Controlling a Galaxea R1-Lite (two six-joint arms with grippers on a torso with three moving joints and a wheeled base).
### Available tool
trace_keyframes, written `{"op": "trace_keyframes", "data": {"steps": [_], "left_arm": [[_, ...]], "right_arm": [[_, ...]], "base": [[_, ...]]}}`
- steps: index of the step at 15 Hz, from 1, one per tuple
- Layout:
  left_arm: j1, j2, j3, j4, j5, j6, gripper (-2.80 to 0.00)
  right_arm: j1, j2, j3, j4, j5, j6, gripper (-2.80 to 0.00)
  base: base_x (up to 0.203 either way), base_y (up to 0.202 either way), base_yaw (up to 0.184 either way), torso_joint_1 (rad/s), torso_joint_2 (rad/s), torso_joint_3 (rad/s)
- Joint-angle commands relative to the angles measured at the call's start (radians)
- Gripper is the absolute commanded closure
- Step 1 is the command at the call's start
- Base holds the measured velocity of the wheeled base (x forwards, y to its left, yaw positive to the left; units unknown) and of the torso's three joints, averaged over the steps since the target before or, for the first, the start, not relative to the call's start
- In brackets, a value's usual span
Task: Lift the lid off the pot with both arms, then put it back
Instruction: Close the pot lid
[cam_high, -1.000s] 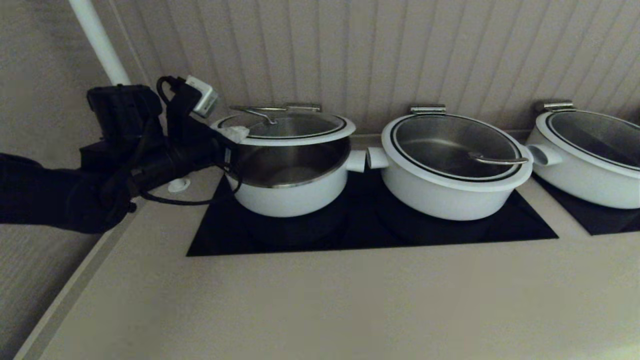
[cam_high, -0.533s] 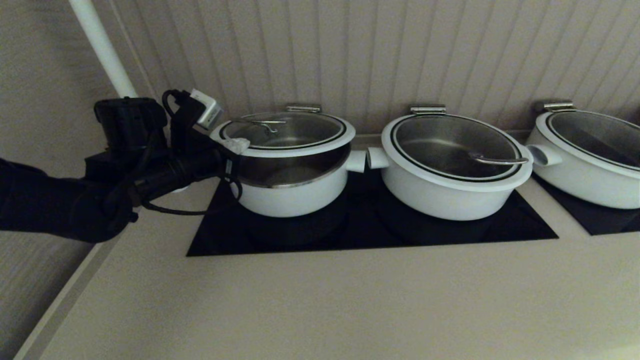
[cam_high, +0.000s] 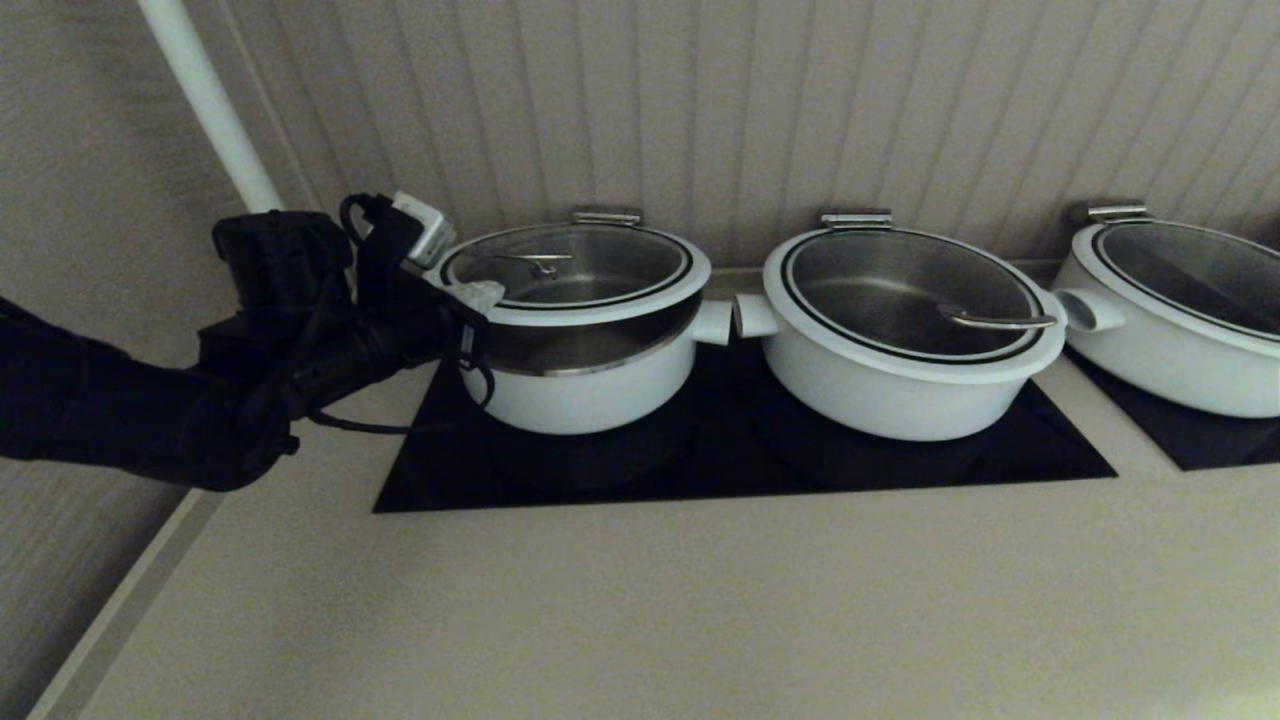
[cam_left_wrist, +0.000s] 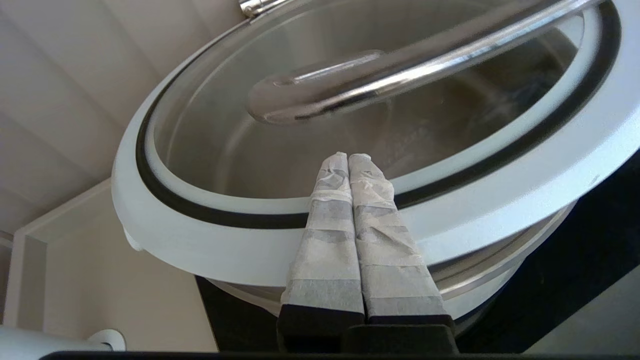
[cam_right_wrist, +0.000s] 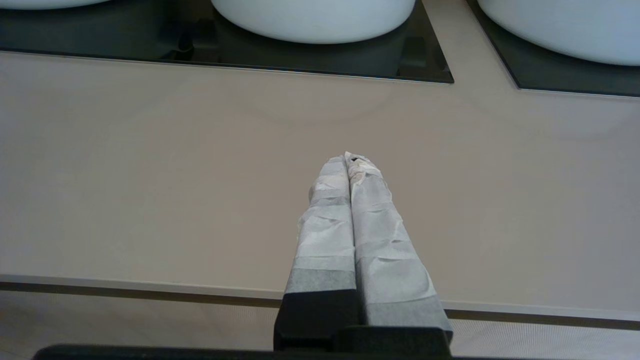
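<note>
The small white pot (cam_high: 585, 390) stands on the left of the black cooktop (cam_high: 750, 470). Its glass lid (cam_high: 575, 262) with a steel loop handle (cam_high: 530, 259) hangs tilted over it, with a gap open at the front and left. My left gripper (cam_high: 478, 293) is shut, and its taped fingers lie across the top of the lid's left rim. In the left wrist view the gripper (cam_left_wrist: 348, 157) reaches over the white rim (cam_left_wrist: 200, 235) onto the glass, short of the handle (cam_left_wrist: 400, 75). My right gripper (cam_right_wrist: 347, 157) is shut and empty over the bare counter near its front edge.
A wider white pot (cam_high: 900, 340) with its lid stands right beside the small pot, their stub handles almost touching. A third pot (cam_high: 1180, 310) is at far right. A steel hinge (cam_high: 606, 215) sits behind the lid. A white pole (cam_high: 210, 100) and the wall are behind my left arm.
The lid has come down from a higher tilt and the gap over the pot has narrowed. My left gripper and arm have moved down and right with it.
</note>
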Motion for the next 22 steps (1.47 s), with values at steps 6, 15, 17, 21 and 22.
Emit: {"op": "trace_keyframes", "data": {"steps": [6, 15, 17, 21, 22], "left_arm": [[0.0, 0.017, 0.023, -0.006, -0.001, 0.0, 0.0], [0.0, 0.027, 0.138, -0.131, 0.014, 0.002, 0.0], [0.0, 0.03, 0.152, -0.145, 0.014, 0.002, 0.0], [0.0, 0.026, 0.181, -0.147, 0.014, 0.001, 0.0], [0.0, 0.024, 0.193, -0.147, 0.015, 0.002, 0.0]], "right_arm": [[0.0, 0.0, 0.0, 0.0, 0.0, -0.001, 0.0], [0.0, 0.0, 0.0, 0.0, 0.0, -0.001, 0.0], [0.0, 0.0, 0.0, 0.0, 0.0, 0.0, 0.0], [0.0, 0.0, 0.0, 0.001, 0.0, -0.001, 0.0], [0.0, 0.0, 0.0, 0.0, 0.0, -0.001, 0.0]], "base": [[0.0, 0.0, 0.0, 0.0, 0.0, 0.0], [0.0, 0.0, 0.0, 0.0, 0.0, 0.0], [0.0, 0.0, 0.0, 0.0, 0.0, 0.0], [0.0, 0.0, 0.0, 0.0, 0.0, 0.0], [0.0, 0.0, 0.0, 0.0, 0.0, 0.0]]}}
